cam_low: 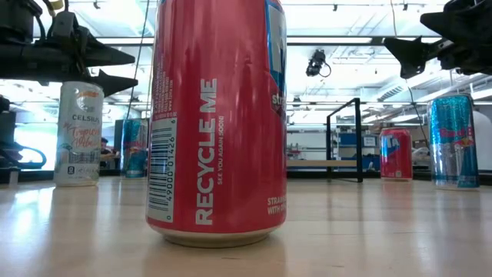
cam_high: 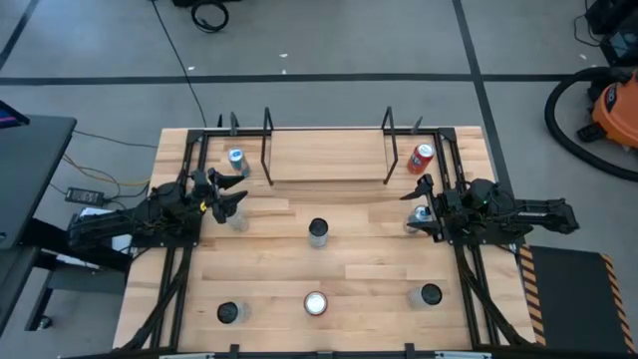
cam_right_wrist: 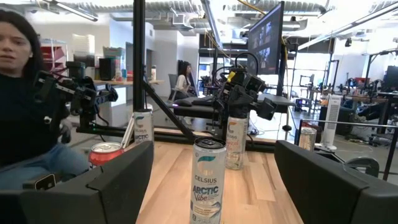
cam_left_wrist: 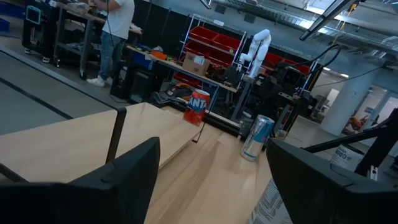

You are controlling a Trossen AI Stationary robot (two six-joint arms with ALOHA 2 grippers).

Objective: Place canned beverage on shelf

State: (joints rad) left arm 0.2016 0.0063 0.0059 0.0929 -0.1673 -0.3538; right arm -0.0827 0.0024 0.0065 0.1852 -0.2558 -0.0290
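A light-wood slatted table (cam_high: pixel 349 269) carries several drink cans and two dark robot arms. At the far edge stands the low light-wood shelf (cam_high: pixel 327 160) with thin black rod uprights; its board is bare. A red can (cam_high: pixel 421 158) stands just outside the shelf's right uprights, and a blue-and-silver can (cam_high: pixel 236 159) just outside its left uprights.

The left gripper (cam_high: pixel 231 196) sits near the table's left side, in front of the blue-and-silver can, its two dark fingers spread apart. A pale can (cam_high: pixel 237 219) stands just beside it, not between the fingers.

The right gripper (cam_high: pixel 419 199) sits near the table's right side, in front of the red can, fingers also spread, with a silver can (cam_high: pixel 415 221) just beside it.

A tall silver can (cam_high: pixel 318 232) stands mid-table between the arms. Along the near edge stand a dark-topped can (cam_high: pixel 228 313), a red can with a white top (cam_high: pixel 315 303) and another dark-topped can (cam_high: pixel 430 295).
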